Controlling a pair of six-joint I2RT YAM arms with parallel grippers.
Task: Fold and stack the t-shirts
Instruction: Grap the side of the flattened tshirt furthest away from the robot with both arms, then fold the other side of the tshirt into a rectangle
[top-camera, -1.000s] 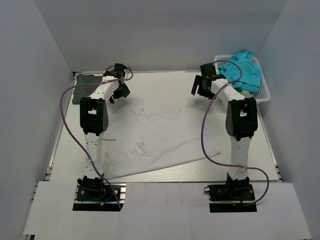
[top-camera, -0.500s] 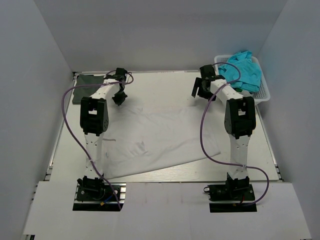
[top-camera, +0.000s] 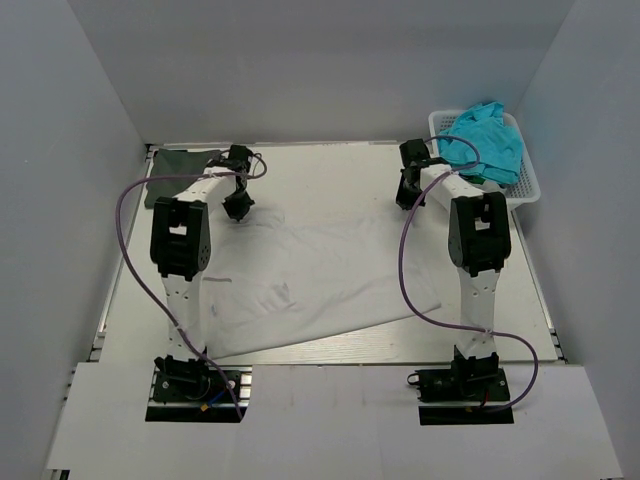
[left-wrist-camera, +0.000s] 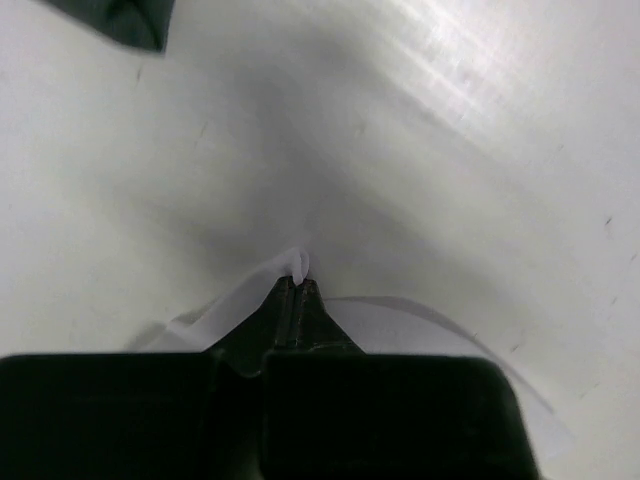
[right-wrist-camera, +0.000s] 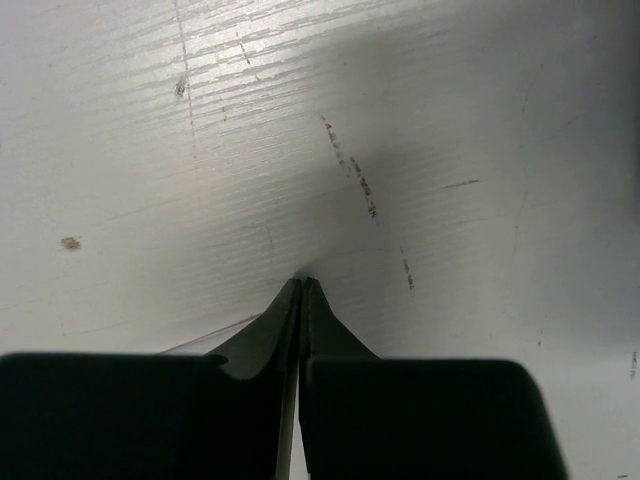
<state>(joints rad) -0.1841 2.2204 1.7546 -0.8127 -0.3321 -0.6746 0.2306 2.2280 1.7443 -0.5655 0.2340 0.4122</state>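
White cloth covers the middle of the desk: the white t-shirt lies spread out and lightly rumpled, its long edge running slantwise toward the near side. Both arms reach to its far edge, one at each far corner.

At the far-left corner the left tool points down onto the shirt. In the left wrist view its jaws are pressed together, with a small peak of white fabric standing up from between the tips, so it has a pinch of the shirt. More of the shirt's edge shows on both sides of the tips.

At the far-right corner the right tool also points down. In the right wrist view its jaws are closed flat against each other with the tips touching the surface. A thin pale edge runs off to the lower left of them. Whether any cloth is caught between them cannot be told.

The dark olive-green t-shirt lies folded flat in the far-left corner of the desk, apart from the white one, and a corner of it shows at the top of the left wrist view. A white basket holding crumpled teal cloth sits at the far-right corner.
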